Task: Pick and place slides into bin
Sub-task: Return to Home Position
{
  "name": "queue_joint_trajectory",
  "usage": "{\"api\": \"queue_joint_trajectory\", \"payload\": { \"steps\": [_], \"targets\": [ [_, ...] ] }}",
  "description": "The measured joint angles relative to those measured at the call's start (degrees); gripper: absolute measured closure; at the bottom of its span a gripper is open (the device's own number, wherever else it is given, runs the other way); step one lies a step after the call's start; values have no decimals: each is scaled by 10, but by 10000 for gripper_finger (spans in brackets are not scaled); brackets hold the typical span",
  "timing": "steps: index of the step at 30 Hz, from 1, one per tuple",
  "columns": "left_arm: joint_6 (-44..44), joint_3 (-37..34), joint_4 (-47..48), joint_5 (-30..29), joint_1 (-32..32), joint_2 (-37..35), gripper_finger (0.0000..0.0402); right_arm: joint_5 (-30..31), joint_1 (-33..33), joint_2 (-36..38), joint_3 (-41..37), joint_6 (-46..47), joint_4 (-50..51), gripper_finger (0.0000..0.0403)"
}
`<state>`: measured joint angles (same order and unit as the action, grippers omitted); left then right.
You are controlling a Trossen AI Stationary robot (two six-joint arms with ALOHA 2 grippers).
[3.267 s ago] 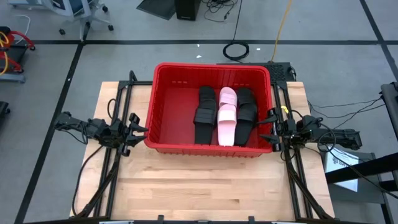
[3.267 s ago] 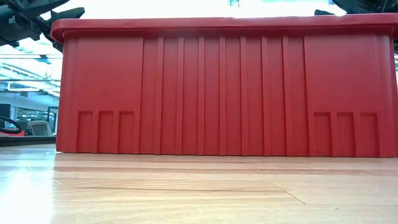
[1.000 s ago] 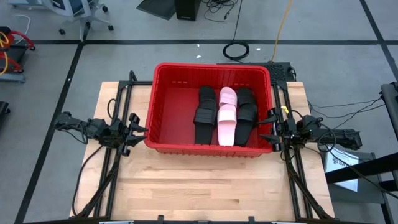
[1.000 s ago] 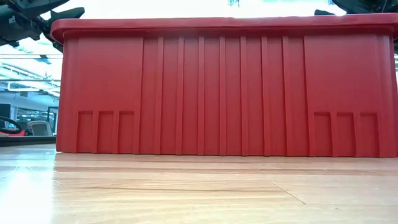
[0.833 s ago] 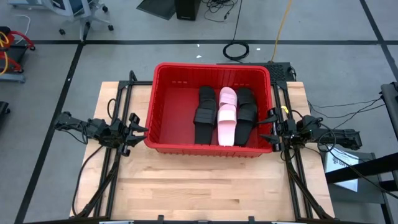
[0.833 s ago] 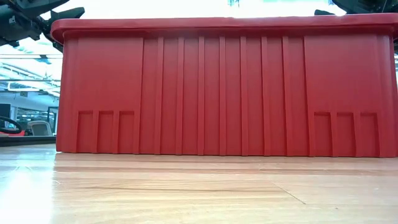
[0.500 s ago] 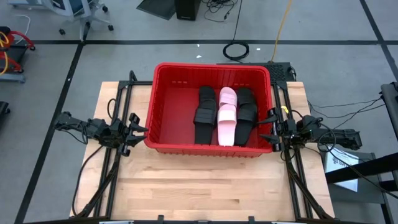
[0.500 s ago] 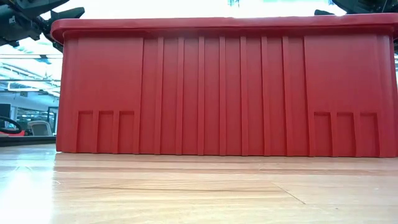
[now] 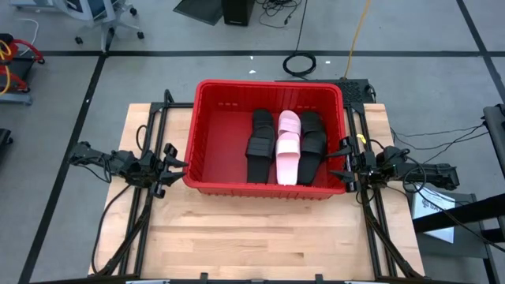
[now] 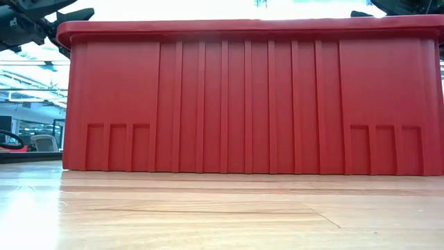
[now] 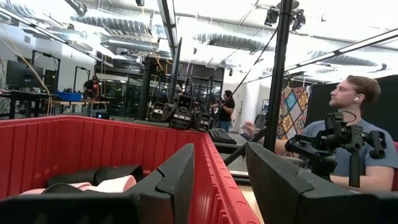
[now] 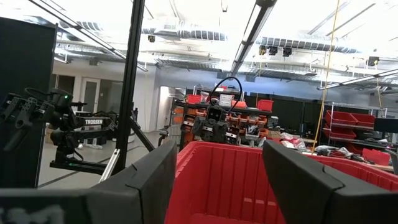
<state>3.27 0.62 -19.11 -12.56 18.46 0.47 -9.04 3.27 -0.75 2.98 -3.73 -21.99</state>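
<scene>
The red bin (image 9: 201, 134) stands on the far half of the wooden table. Inside it, toward its right side, black slides (image 9: 259, 144), pink slides (image 9: 288, 146) and more black slides (image 9: 313, 142) lie side by side on the bin's floor. My left gripper (image 9: 175, 167) hovers open just outside the bin's left wall, level with its rim (image 11: 214, 177). My right gripper (image 9: 341, 160) hovers open over the right wall. In the wrist views nothing is between the fingers of the left gripper (image 11: 221, 180) or the right gripper (image 12: 217, 171). The low view shows only the bin's near wall (image 10: 250, 97).
The near half of the table (image 9: 268, 237) is bare wood. Black arm frames (image 9: 142, 213) run along both table sides. A seated person (image 11: 351, 124) shows beyond the table's right side, behind the right arm.
</scene>
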Motion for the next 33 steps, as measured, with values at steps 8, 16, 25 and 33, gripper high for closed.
{"api": "queue_joint_trajectory", "payload": {
  "steps": [8, 16, 25, 33],
  "targets": [
    [0, 0, 0, 0, 0, 0, 254, 0, 0, 0, 0, 0, 0, 174],
    [0, 0, 0, 0, 0, 0, 254, 0, 0, 0, 0, 0, 0, 176],
    [0, 0, 0, 0, 0, 0, 254, 0, 0, 0, 0, 0, 0, 170],
    [0, 0, 0, 0, 0, 0, 254, 0, 0, 0, 0, 0, 0, 176]
  ]
}}
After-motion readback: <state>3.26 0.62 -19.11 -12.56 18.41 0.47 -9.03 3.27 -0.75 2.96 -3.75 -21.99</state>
